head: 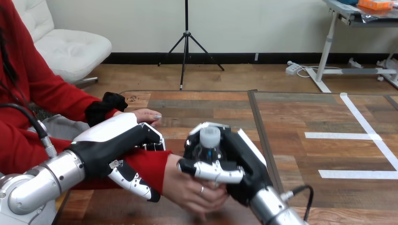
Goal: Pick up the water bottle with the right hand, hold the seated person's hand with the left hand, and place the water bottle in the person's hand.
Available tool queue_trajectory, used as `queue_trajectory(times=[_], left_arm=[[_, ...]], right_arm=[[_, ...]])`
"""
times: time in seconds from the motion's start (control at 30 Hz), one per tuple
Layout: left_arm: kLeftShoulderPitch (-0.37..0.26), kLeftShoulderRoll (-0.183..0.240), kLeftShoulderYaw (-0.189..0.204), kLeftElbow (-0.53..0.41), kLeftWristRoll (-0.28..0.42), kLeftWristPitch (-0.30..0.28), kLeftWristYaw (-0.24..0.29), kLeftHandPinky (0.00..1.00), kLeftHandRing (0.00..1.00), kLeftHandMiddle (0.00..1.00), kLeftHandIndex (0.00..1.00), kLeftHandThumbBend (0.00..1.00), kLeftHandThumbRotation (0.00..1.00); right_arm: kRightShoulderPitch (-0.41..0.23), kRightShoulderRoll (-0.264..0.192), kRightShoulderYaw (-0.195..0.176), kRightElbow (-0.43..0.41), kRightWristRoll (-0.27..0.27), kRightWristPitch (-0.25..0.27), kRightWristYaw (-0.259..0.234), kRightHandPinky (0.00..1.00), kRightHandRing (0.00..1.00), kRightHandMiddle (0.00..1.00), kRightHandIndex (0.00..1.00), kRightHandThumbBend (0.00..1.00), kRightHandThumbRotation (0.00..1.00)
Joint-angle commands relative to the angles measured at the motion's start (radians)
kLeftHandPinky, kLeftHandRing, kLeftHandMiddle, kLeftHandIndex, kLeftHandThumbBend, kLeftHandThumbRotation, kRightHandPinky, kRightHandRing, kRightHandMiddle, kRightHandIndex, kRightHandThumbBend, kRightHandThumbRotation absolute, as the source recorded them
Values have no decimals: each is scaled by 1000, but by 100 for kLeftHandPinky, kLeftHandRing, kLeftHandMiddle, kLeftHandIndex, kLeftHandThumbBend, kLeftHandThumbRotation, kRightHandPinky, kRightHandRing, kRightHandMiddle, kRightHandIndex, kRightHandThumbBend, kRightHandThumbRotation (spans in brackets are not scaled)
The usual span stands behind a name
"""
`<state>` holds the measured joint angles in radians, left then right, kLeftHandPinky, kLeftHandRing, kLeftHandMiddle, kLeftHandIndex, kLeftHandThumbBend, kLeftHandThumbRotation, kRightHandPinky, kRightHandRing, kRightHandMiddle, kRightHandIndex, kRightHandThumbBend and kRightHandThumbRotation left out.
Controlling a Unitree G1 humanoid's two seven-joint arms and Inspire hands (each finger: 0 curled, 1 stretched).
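Note:
The clear water bottle (209, 142) with a white cap stands upright low in the middle of the head view, with my right hand (239, 161) shut round it. Its lower part is hidden by my fingers. The person's hand (195, 192) is turned on its side, fingers curled, right at the bottle and my right hand, and I cannot tell whether it touches the bottle. My left hand (115, 150) is shut on the person's wrist (148, 165) in the red sleeve, fingers over the top and thumb beneath.
The person's other hand (143, 115) rests flat on the wooden table (206, 105) just behind my left hand. A dark seam (259, 126) runs down the table right of the bottle. White tape lines (361, 136) mark the right part.

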<state>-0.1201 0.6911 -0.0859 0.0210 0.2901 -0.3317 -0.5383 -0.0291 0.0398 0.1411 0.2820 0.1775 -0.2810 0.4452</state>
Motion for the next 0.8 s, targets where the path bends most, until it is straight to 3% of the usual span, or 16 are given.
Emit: queue_trajectory(times=[0.0,0.37,0.77], left_arm=[[-132,-64,-26,-1,-30,-71,28,29,35,42,43,95,0],[-142,-69,-35,12,-29,-75,32,29,35,42,43,95,0],[-146,-72,-39,13,-21,-75,34,29,35,42,43,96,0]], right_arm=[[77,-12,85,-430,-1,58,-14,27,33,39,39,83,0],[142,-21,113,-526,19,85,-11,26,32,38,39,84,0],[183,-26,117,-594,8,89,-12,26,32,39,40,84,0]])
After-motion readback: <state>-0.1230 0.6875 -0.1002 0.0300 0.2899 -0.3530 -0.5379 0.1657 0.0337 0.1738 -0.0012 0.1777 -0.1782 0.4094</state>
